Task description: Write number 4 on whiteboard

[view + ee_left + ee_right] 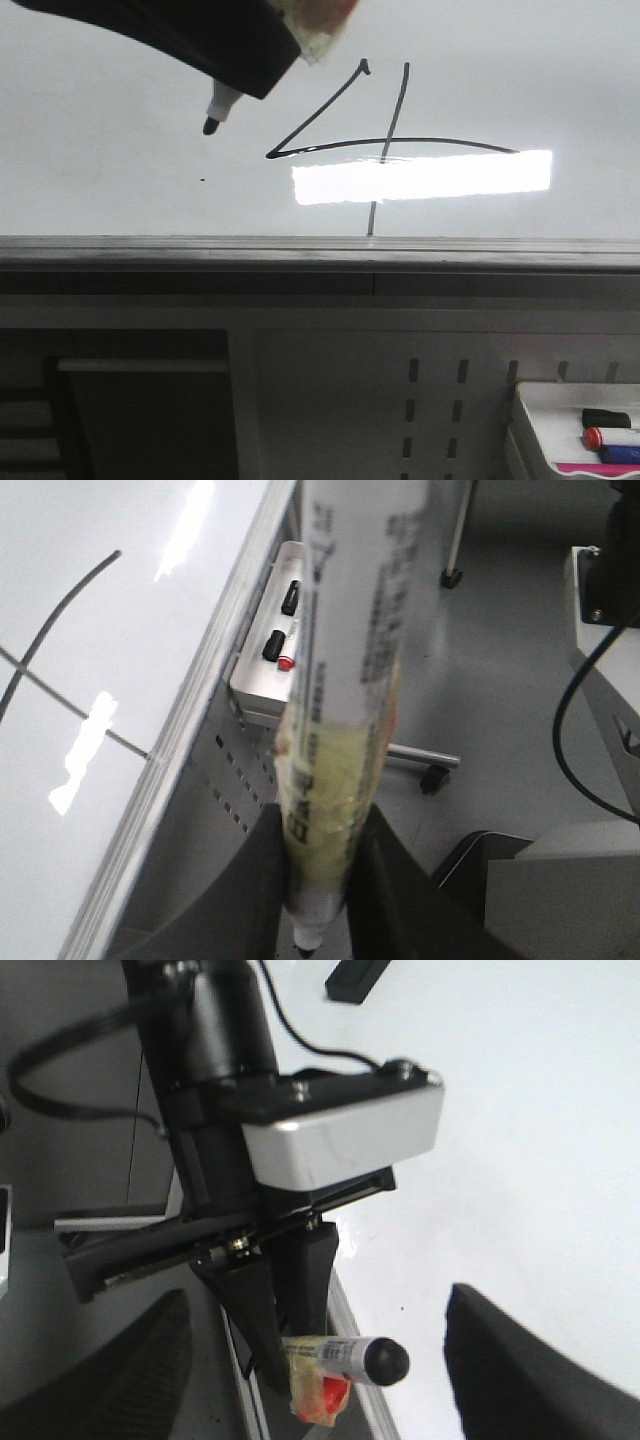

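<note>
The whiteboard (120, 90) fills the upper front view, with a bright light reflection on it. The number 4 (385, 145) is drawn on it in thin black lines; part of it shows in the left wrist view (60, 600). My left gripper (270, 45) is shut on a marker (226, 103) wrapped in yellowish tape, its black tip left of the 4. I cannot tell if the tip touches the board. The marker (345, 680) stands between the left fingers (250, 880). My right gripper (318, 1295) is open and empty, facing the left gripper and marker (345, 1355).
A tiny black dot (204, 180) marks the board below the marker tip. The board's grey frame edge (320, 250) runs across the front. A small white tray (530, 400) with spare markers hangs below at the right, also in the left wrist view (255, 685).
</note>
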Available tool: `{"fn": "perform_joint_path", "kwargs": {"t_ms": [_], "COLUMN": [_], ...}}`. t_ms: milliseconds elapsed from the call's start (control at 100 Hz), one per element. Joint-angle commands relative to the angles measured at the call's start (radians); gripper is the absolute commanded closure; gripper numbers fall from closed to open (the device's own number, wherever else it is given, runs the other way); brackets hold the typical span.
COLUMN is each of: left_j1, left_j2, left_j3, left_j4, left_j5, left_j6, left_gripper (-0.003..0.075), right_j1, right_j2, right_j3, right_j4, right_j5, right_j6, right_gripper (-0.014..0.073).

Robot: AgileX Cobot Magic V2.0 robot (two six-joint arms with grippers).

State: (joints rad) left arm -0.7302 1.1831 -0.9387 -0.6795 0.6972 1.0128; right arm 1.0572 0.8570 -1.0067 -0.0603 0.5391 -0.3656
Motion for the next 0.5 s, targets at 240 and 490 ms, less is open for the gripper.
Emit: {"fn": "perform_joint_path", "kwargs": {"t_ms": [240, 490], "left_j1": [0.005, 0.005], "left_j2": [0.000, 0.086], "left_j3": [0.070, 0.077], "left_j4": [-0.042, -0.100], "left_j5": [-0.511, -0.758], "left_j6": [-0.403, -0.463], "left_gripper": [0.0741, 0.0741], "right_j1": [-0.003, -0.003], "right_j2": [-0.154, -0.191], "right_j3": [-0.029, -0.027], "right_j4": [-0.034, -0.166], "right_j5": [0.030, 0.077], "right_j6": [0.112, 0.277], "right_gripper": [0.0658, 0.0637]}}
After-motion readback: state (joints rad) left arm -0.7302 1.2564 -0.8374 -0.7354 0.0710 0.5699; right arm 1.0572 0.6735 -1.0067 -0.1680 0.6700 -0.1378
